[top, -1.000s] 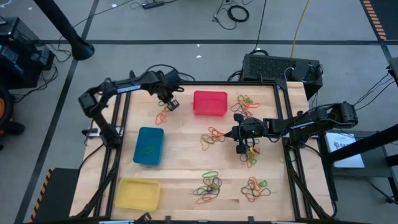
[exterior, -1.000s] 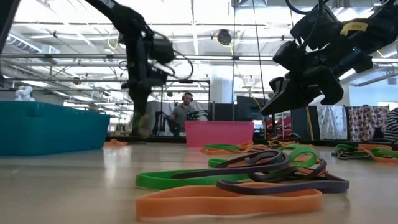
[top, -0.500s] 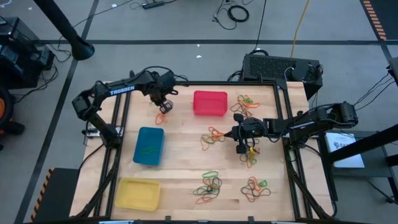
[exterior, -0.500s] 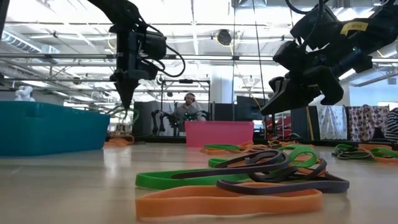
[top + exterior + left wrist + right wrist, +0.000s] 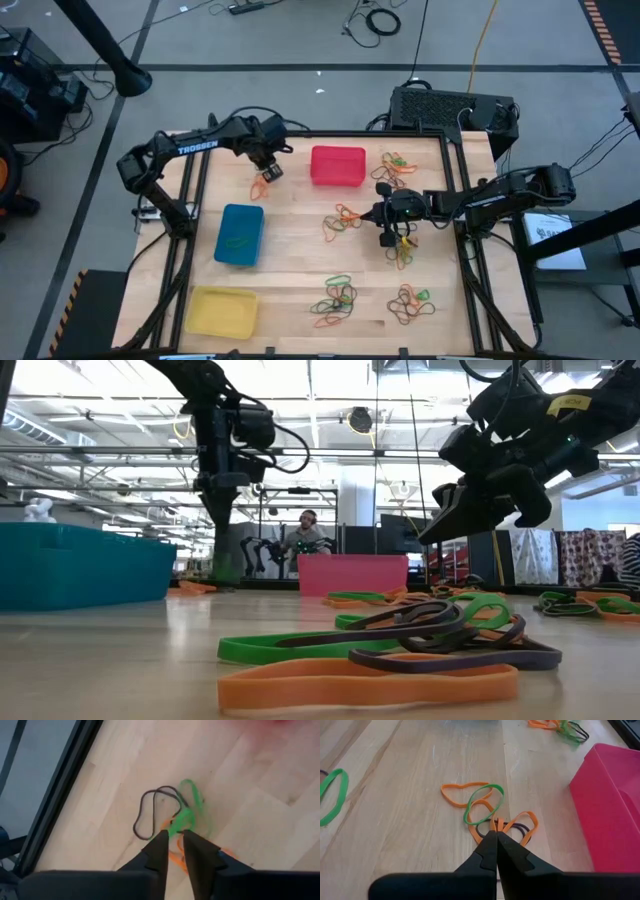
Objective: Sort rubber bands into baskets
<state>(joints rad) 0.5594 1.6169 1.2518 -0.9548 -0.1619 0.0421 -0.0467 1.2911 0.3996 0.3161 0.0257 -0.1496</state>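
Three baskets sat on the wooden surface point(image 5: 300, 260): the red basket point(image 5: 337, 165) at about twelve o'clock, the blue basket point(image 5: 240, 234) at nine, and the yellow basket point(image 5: 222, 311) at seven. Rubber bands lay in loose heaps across the right half, with a small cluster point(image 5: 262, 186) near eleven o'clock, just beside the red basket's left end.

The left gripper point(image 5: 270, 170) hung directly over that small cluster. A second earlier it had been only slightly lower above the pile, half a second earlier it had lifted with its fingers pressed together, and now those fingers point(image 5: 159, 851) stood slightly parted, with a narrow gap between them. At their tips was a green band point(image 5: 186, 815), tangled with a dark band point(image 5: 150, 812) and an orange one point(image 5: 175, 857); whether the green loop was pinched or had just slipped free could not be told. My reading is that the grip had loosened, so this band would likely need picking again before it could reach a basket.

The right gripper point(image 5: 388, 228) had not moved, waiting near three o'clock above the central heap point(image 5: 343, 220), its fingers point(image 5: 488, 851) pressed together over an orange band point(image 5: 520, 822), apparently holding nothing.

Most bands remained unsorted; a few showed inside the blue basket.
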